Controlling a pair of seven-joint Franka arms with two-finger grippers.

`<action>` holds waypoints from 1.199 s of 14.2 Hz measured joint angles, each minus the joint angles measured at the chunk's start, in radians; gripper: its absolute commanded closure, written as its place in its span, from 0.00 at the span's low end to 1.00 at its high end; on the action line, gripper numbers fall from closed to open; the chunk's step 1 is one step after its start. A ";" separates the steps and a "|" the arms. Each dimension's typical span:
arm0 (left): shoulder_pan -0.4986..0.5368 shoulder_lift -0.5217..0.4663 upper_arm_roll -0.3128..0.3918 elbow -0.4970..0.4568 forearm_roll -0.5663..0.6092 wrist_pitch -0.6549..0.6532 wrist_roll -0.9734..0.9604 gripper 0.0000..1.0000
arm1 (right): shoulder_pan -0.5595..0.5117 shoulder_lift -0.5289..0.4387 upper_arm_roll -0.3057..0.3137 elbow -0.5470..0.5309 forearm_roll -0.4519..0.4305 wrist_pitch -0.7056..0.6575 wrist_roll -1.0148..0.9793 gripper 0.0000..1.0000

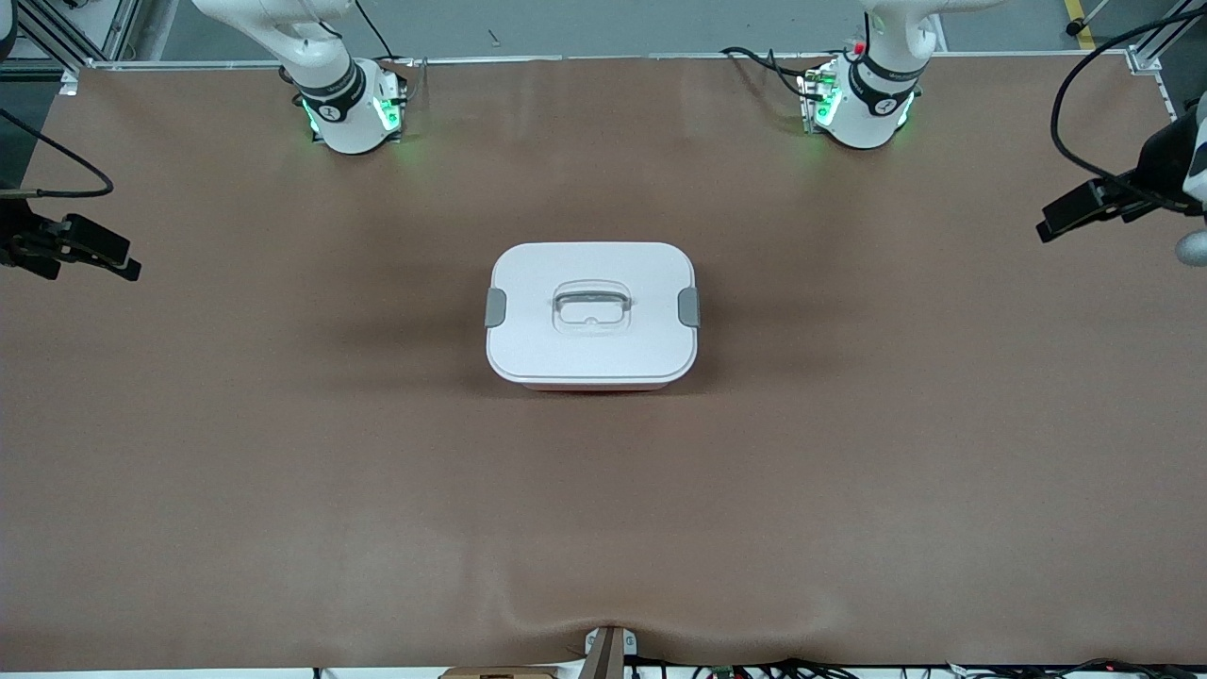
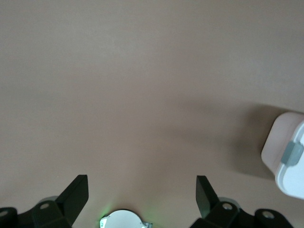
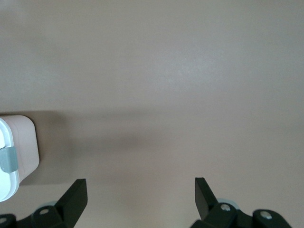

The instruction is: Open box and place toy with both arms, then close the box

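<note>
1. Front view: the pale pink plastic box with white lid (image 1: 592,316) sits mid-tabletop (image 1: 283,471), well clear of every edge. It looks stiff, light and smooth; its grey side clips (image 1: 495,307) seem the best holds. No toy shows.
2. Left wrist view: the left end effector (image 2: 142,192) hangs over bare tabletop, fingers wide apart, empty.
3. Right wrist view: the right end effector (image 3: 141,192) likewise, spread and empty.

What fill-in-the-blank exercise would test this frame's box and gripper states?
1. The lid on the box is ____.
2. The two side clips are coloured ____.
3. The left gripper hangs over bare table with its fingers ____.
4. The right gripper holds ____.

Missing words: closed; grey; open; nothing
</note>
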 measured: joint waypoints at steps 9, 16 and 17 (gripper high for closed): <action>-0.130 -0.119 0.074 -0.109 -0.002 0.034 0.014 0.00 | 0.000 0.000 0.000 0.000 0.000 0.007 -0.001 0.00; -0.130 -0.101 0.083 -0.105 0.000 0.052 0.031 0.00 | 0.000 0.001 0.002 0.000 0.000 0.011 -0.001 0.00; -0.130 -0.092 0.083 -0.095 0.000 0.054 0.031 0.00 | 0.000 0.001 0.002 0.000 0.000 0.012 -0.001 0.00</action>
